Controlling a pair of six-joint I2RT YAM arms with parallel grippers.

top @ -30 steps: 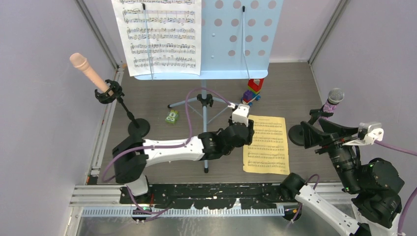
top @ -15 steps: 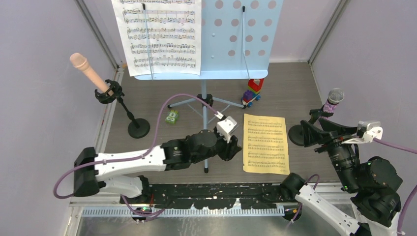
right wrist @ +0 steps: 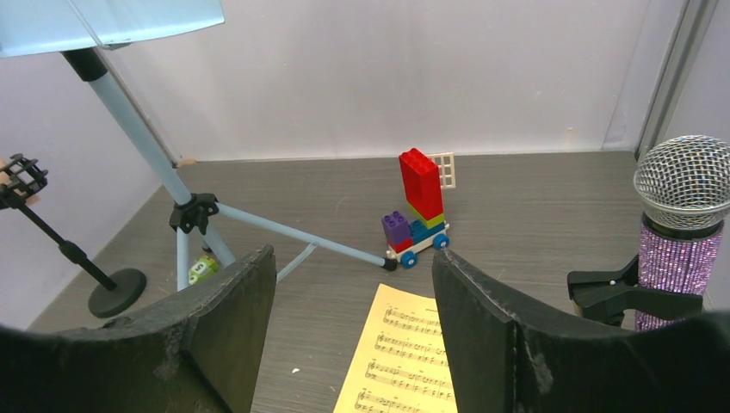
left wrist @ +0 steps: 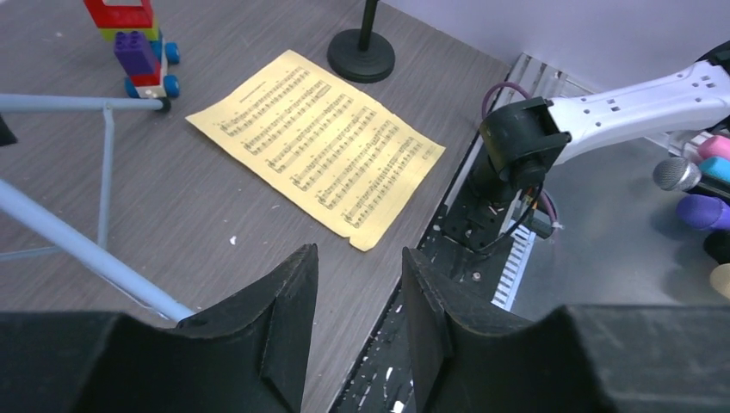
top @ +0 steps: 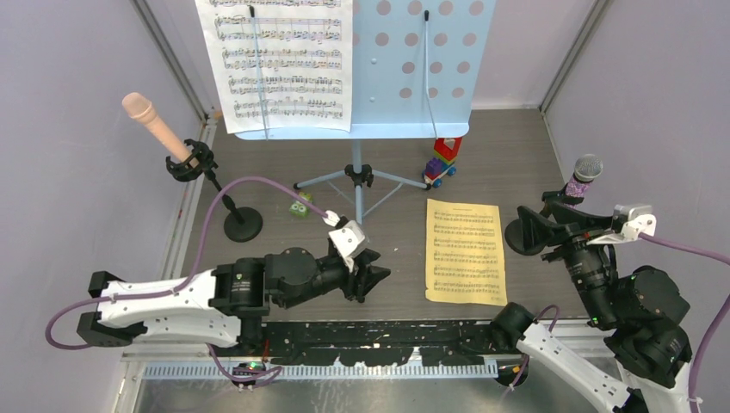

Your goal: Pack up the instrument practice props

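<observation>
The pale-blue music rack stands at the back on tripod legs, with a white score sheet on it. A yellow score sheet lies flat on the table right of centre, and shows in the left wrist view. The peach microphone sits in a black holder at left. The purple glitter microphone sits in a holder at right. My left gripper is open and empty, well above the front part of the table, left of the yellow sheet. My right gripper is open and empty, above the right holder's base.
A colourful toy brick car stands by the right tripod foot. A small green block lies by the left leg. One tripod leg runs close by my left gripper. Several more microphones lie off the table, beyond the right arm's base.
My left arm has pulled back from the yellow sheet's left edge toward the near left, empty. My right gripper has shifted slightly left. The sheets and microphones have not moved.
</observation>
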